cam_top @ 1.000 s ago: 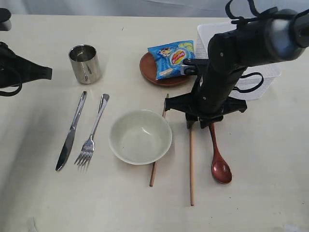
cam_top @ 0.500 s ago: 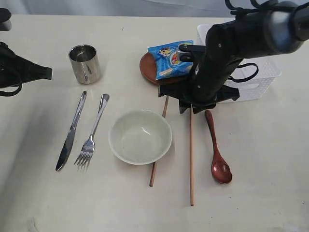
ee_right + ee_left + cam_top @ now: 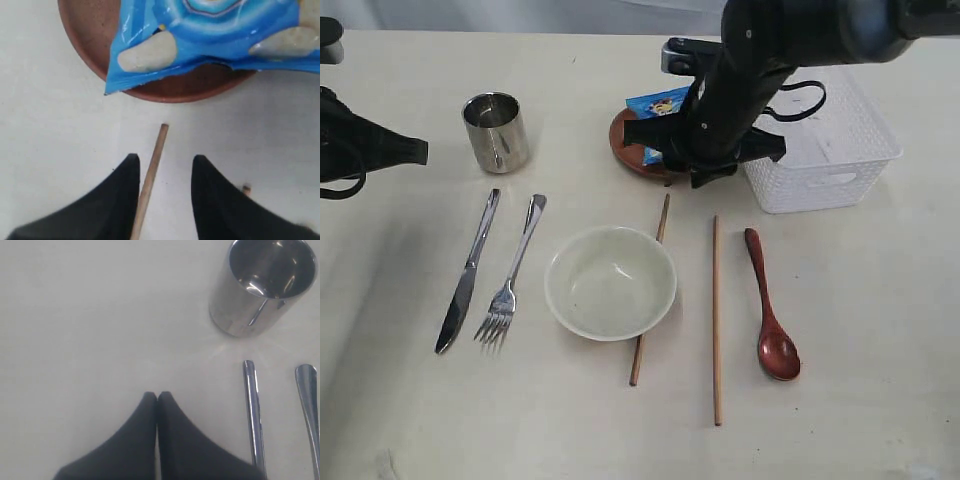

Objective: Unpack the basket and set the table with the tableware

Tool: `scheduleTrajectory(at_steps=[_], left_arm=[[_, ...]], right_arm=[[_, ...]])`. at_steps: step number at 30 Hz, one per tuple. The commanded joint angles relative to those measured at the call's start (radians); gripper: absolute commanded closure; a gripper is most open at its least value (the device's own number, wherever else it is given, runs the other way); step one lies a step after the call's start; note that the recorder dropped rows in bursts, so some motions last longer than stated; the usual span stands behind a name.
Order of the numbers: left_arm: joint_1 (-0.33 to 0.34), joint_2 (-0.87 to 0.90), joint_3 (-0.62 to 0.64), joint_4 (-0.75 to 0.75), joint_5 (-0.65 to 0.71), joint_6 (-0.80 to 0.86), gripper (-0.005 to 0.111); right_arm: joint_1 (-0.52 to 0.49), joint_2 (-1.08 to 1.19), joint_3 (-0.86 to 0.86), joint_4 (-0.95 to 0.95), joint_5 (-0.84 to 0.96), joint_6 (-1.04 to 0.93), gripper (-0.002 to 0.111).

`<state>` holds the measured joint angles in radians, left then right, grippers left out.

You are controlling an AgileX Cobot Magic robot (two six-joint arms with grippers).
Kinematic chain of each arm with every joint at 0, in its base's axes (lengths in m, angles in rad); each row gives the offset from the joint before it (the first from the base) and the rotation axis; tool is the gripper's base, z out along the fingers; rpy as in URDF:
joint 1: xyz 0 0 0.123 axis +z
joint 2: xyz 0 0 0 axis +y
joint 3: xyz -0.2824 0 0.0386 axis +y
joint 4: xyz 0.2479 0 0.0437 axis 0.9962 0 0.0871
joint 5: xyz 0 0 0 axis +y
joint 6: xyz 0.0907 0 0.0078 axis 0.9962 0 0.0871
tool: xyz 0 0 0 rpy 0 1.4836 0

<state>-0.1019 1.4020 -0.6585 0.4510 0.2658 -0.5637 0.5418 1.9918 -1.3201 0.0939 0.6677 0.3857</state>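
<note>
Blue snack bag (image 3: 215, 30) on brown plate (image 3: 89, 35); white basket (image 3: 830, 175) nearby.

White basket (image 3: 832, 150) upright; tableware (image 3: 610, 283) spread on table (image 3: 880, 330) (pale cream).

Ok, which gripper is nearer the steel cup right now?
Left. The left gripper, shut, is close beside the steel cup; the right gripper hangs well away, over a chopstick end near the brown plate.

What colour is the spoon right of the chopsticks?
The spoon is glossy red-brown. It shows best in the exterior view.
</note>
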Motion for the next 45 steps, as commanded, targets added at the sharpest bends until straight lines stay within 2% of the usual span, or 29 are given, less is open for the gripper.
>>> scheduleTrajectory(at_steps=[1,15,22,24,33,45], left_arm=[[0.003,-0.001,0.001,-0.014,0.002,0.002,0.107],[0.003,-0.001,0.001,-0.011,0.002,0.006,0.107],[0.003,-0.001,0.001,-0.011,0.002,0.017,0.107],[0.003,-0.001,0.001,-0.011,0.002,0.017,0.107],[0.003,-0.001,0.001,-0.011,0.002,0.021,0.107],[0.003,-0.001,0.001,-0.011,0.002,0.025,0.107]], right_arm=[[-0.001,0.088,-0.098,0.039,0.087,-0.006,0.074],[0.009,0.175,-0.134,0.033,0.11,0.059,0.075],[0.009,0.197,-0.134,0.033,0.149,0.07,0.104],[0.009,0.197,-0.134,0.033,0.147,0.07,0.109],[0.009,0.167,-0.139,0.025,0.143,0.079,0.109],[0.009,-0.04,-0.157,-0.06,0.179,0.07,0.109]])
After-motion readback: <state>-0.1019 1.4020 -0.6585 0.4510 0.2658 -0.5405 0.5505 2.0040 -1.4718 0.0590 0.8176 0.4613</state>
